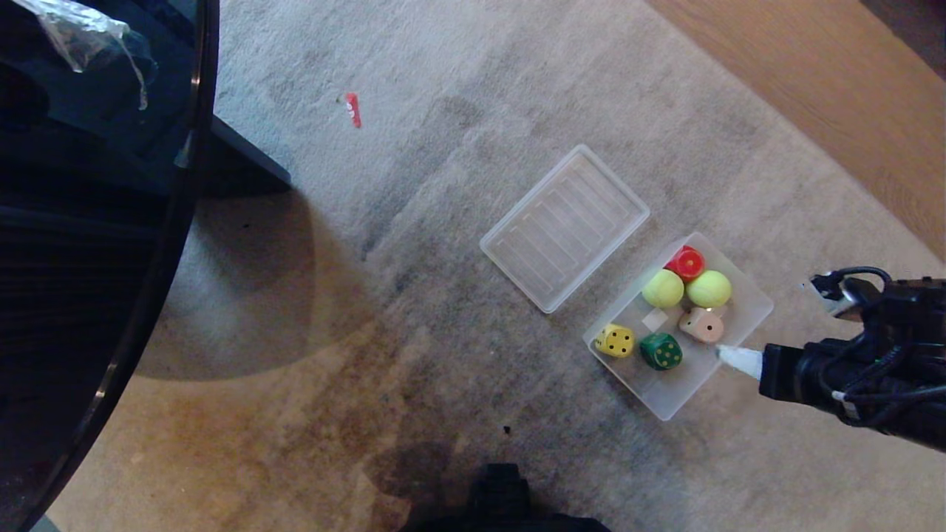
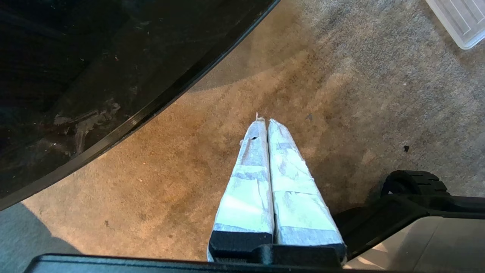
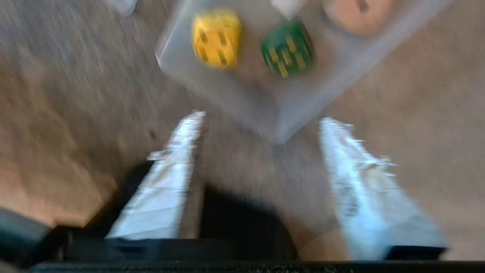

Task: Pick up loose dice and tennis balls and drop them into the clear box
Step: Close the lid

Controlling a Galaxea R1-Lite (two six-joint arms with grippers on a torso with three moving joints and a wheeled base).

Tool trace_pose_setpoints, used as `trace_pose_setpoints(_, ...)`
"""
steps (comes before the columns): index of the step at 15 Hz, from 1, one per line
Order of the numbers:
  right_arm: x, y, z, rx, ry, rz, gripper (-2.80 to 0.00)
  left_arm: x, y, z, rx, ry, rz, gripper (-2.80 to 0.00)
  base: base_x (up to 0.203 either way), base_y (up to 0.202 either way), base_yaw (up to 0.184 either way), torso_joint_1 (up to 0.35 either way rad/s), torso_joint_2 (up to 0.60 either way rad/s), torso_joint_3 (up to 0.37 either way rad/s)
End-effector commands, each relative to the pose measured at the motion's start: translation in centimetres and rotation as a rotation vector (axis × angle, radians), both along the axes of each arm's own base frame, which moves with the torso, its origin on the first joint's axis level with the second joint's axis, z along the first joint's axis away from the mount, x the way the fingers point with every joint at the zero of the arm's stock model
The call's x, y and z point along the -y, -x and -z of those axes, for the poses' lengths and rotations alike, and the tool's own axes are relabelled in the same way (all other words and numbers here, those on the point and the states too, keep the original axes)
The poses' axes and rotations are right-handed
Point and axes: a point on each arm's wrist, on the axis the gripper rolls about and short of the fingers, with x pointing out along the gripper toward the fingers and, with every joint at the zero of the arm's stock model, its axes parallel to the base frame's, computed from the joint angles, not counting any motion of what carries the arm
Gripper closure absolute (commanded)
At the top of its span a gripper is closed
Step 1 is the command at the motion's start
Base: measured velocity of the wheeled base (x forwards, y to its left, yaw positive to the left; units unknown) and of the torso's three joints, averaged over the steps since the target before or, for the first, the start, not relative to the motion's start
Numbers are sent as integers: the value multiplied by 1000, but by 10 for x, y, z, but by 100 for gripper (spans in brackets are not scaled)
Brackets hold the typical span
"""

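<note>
The clear box point(image 1: 676, 391) sits on the carpet at the right. Inside it lie a yellow die point(image 1: 616, 340), a dark green die point(image 1: 661, 351), a beige die point(image 1: 701, 324), a red die point(image 1: 686, 262) and two tennis balls point(image 1: 663, 288) point(image 1: 709, 289). My right gripper point(image 1: 730, 355) hovers at the box's near right edge, open, with nothing between its fingers. Its wrist view shows the gripper point(image 3: 263, 117) just off a corner of the box point(image 3: 246, 91), with the yellow die point(image 3: 217, 38) and green die point(image 3: 288, 47) beyond. My left gripper point(image 2: 265, 121) is parked, shut, over bare carpet.
The flat ribbed lid point(image 1: 565, 227) lies on the carpet just left of the box. A black round table point(image 1: 89, 258) fills the left side. A small red scrap point(image 1: 354, 109) lies farther off. Wood floor point(image 1: 813, 74) borders the carpet at the far right.
</note>
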Motion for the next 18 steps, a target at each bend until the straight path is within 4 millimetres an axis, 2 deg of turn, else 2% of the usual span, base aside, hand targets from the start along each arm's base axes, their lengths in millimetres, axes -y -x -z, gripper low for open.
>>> trace_pose_setpoints(1,3,18,-13,50,-6,2,0,0,0,0,0,1,-1,0,0,0,0,0,0,0)
trace_pose_setpoints(4,4,22,-11,30,9,1,0,0,0,0,0,1,-1,0,0,0,0,0,0,0)
trace_pose_setpoints(5,6,33,-9,-8,34,-2,0,0,0,0,0,1,0,0,0,0,0,0,0,0)
trace_pose_setpoints(7,12,72,-16,1,77,-6,0,0,0,0,0,1,-1,0,0,0,0,0,0,0)
trace_pose_setpoints(9,21,130,-24,108,111,3,0,0,0,0,2,1,-1,0,0,0,0,0,0,0)
trace_pose_setpoints(10,25,159,-18,146,133,11,0,0,0,0,2,1,-1,0,0,0,0,0,0,0)
trace_pose_setpoints(11,27,177,-8,148,156,15,0,0,0,0,2,1,-1,0,0,0,0,0,0,0)
trace_pose_setpoints(14,31,217,29,173,216,45,0,0,0,0,0,1,0,0,0,0,0,0,0,0)
trace_pose_setpoints(16,31,229,51,171,246,60,0,0,0,0,0,1,-1,0,0,0,0,0,0,0)
trace_pose_setpoints(18,30,241,58,297,256,67,0,0,0,0,0,1,-1,0,0,0,0,0,0,0)
